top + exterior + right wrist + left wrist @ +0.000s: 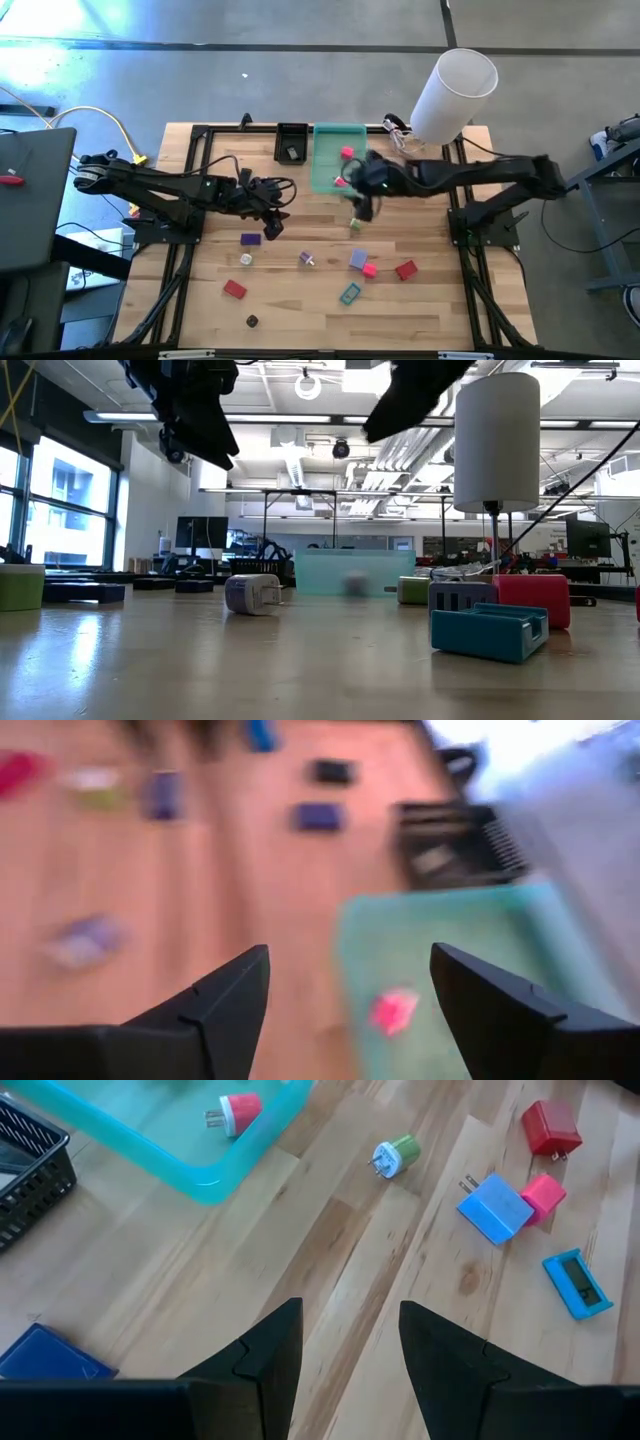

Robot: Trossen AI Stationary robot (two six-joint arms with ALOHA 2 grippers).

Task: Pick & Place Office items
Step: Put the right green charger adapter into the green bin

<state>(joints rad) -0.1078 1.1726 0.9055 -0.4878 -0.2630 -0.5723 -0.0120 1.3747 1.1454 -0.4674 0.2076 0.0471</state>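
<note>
We are holding the right gripper spread wide and empty by the green tray's near edge, where two pink pieces are lying inside. We are hovering the left gripper, fingers parted and empty, above the table. The other items, including a red block and a teal clip, are sitting scattered nearer the front.

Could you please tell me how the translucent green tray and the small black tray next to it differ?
The green tray is larger and see-through with smooth solid walls; the black tray is smaller, opaque, and its walls look like mesh. The green tray holds a pink piece; the black tray holds a pale item I cannot identify. Both are rectangular and sit side by side at the table's far edge.
</note>
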